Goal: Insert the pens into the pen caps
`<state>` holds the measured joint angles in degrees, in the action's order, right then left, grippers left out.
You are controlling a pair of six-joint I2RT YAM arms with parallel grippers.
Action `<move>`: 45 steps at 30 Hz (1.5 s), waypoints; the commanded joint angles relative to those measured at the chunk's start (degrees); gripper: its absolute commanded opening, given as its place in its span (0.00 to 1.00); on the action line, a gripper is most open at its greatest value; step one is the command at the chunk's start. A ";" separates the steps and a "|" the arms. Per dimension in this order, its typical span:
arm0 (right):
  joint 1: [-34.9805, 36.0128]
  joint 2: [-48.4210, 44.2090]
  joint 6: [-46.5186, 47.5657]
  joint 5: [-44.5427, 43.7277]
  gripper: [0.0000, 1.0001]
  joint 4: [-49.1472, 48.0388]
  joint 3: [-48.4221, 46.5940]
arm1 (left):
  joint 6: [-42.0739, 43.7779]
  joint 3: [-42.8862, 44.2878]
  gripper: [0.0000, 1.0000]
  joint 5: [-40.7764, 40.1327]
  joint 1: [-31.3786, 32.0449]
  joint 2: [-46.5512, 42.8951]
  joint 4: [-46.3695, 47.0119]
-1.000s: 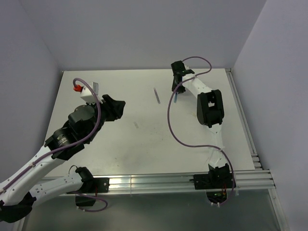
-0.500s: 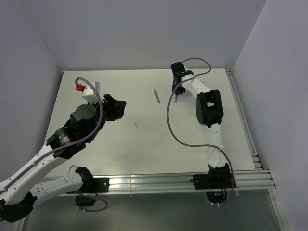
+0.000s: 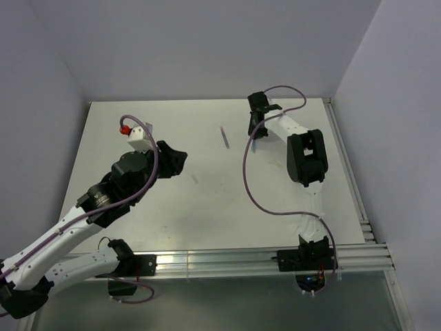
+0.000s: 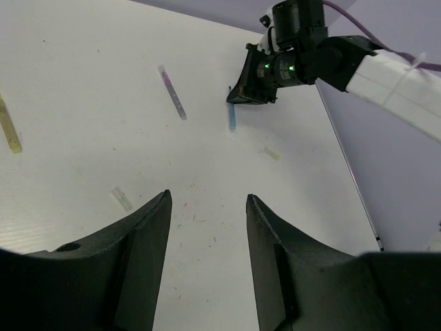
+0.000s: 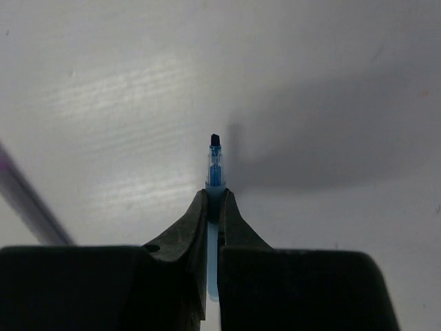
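My right gripper (image 5: pixel 213 200) is shut on the blue pen (image 5: pixel 216 172), whose tip sticks out past the fingertips just above the table. It stands at the far middle-right of the table (image 3: pixel 256 127). From the left wrist view the blue pen (image 4: pixel 231 117) hangs below that gripper. The grey-purple pen (image 4: pixel 172 93) lies left of it, also in the top view (image 3: pixel 224 136). The yellow pen (image 4: pixel 9 127) lies at the far left. One pale cap (image 4: pixel 271 153) lies near the blue pen, another (image 4: pixel 122 199) by my left fingers. My left gripper (image 4: pixel 207 200) is open and empty over the table (image 3: pixel 176 162).
The white table (image 3: pixel 207 207) is walled at the back and sides. A metal rail (image 3: pixel 227 261) runs along the near edge. The right arm's purple cable (image 3: pixel 247 179) loops over the table's right half.
My left arm has moved right and forward toward the table's middle. My right gripper has shifted slightly right, and has just closed on the blue pen.
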<state>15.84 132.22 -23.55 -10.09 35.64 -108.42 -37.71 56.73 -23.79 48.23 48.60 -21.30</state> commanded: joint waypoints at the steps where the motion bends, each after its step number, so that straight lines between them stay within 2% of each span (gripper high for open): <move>1: 0.69 -12.84 -0.70 3.83 0.00 -5.56 6.78 | -2.10 -1.44 0.53 3.31 -0.94 -0.08 5.12; 11: 6.30 -39.55 -4.66 14.04 0.00 -17.08 27.99 | -4.03 -6.45 0.56 16.92 -7.53 0.62 13.73; 20: 18.78 -54.95 -12.04 22.92 0.00 -31.85 40.83 | -4.91 -9.00 0.58 27.57 -12.80 1.06 18.57; 25: 23.79 -58.57 -16.34 24.06 0.00 -39.05 44.43 | -5.88 -10.76 0.57 30.73 -14.65 0.63 20.15; 33: 27.32 -60.68 -22.49 23.80 0.00 -50.56 49.27 | -8.25 -15.33 0.56 36.79 -15.97 -1.75 27.71; 45: 28.81 -58.40 -24.26 23.10 0.00 -55.67 48.48 | -8.69 -15.86 0.55 40.40 -16.32 -3.60 29.91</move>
<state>44.01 73.38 -46.96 13.26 -15.31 -58.81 -45.78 40.56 14.15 32.29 45.28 5.19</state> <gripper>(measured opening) 0.045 0.556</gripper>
